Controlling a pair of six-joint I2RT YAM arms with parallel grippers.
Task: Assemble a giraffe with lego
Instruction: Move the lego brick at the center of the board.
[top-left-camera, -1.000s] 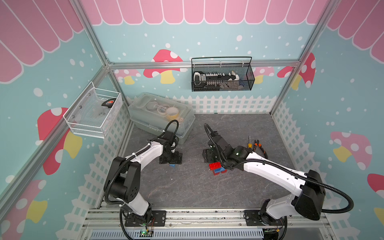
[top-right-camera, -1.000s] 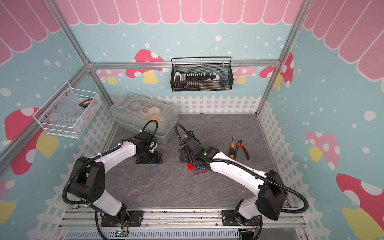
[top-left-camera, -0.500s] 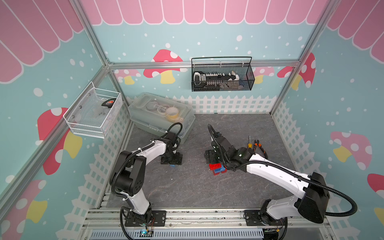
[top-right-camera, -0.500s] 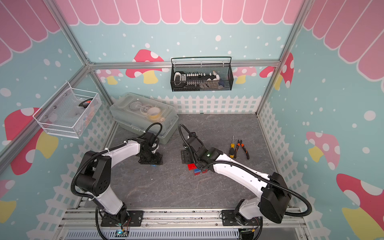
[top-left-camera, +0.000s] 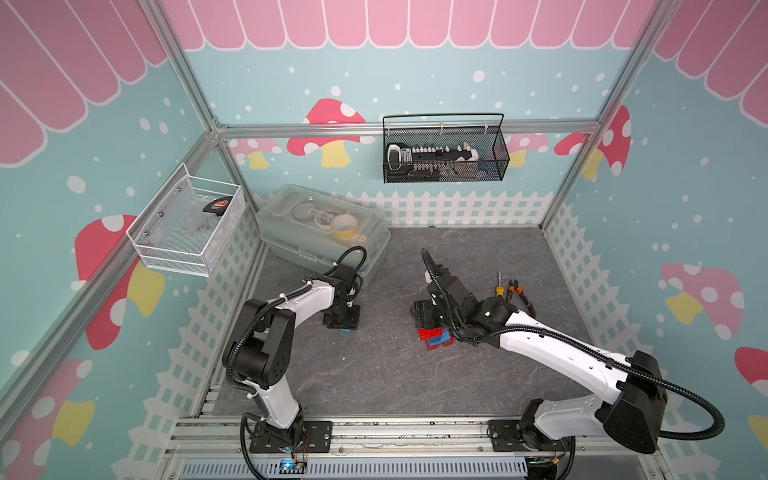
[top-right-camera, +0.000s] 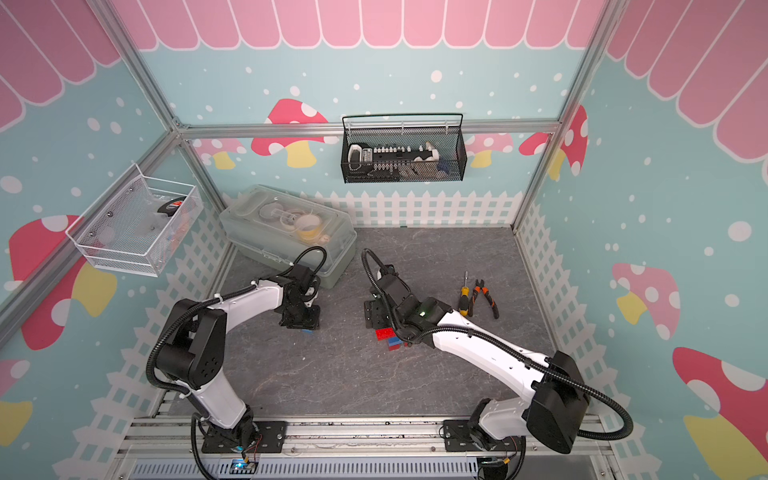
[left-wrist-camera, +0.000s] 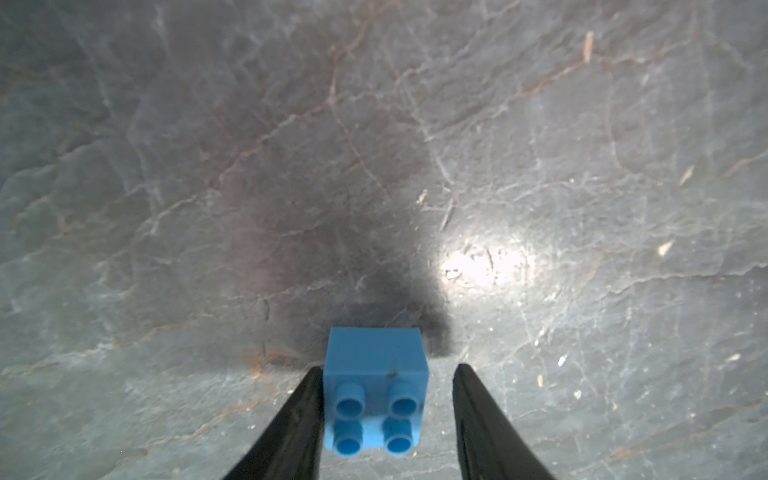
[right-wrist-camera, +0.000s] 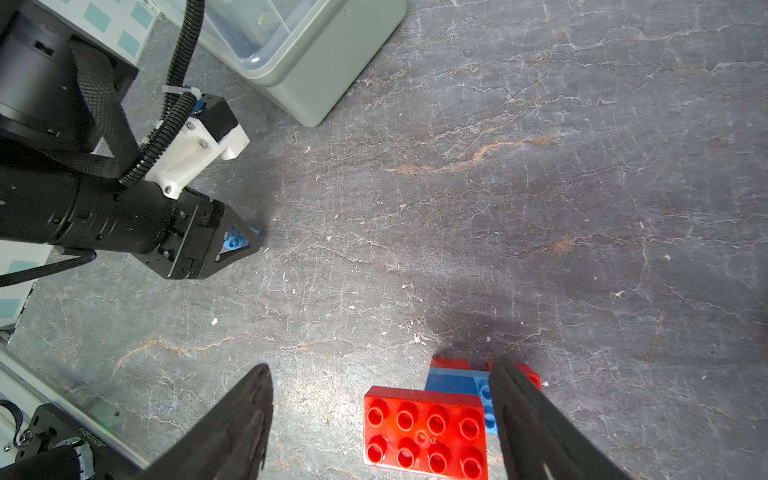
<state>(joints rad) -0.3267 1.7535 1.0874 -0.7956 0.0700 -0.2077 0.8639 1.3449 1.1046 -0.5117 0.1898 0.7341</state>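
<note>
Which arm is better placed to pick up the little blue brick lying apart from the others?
Left. The left gripper brackets the small blue square plastic brick; the right gripper hangs open over the red-and-blue brick stack.

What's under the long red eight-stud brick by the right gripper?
Beneath the long red eight-stud brick lies a blue studded brick, with smaller red bricks under it. How they connect is covered.
</note>
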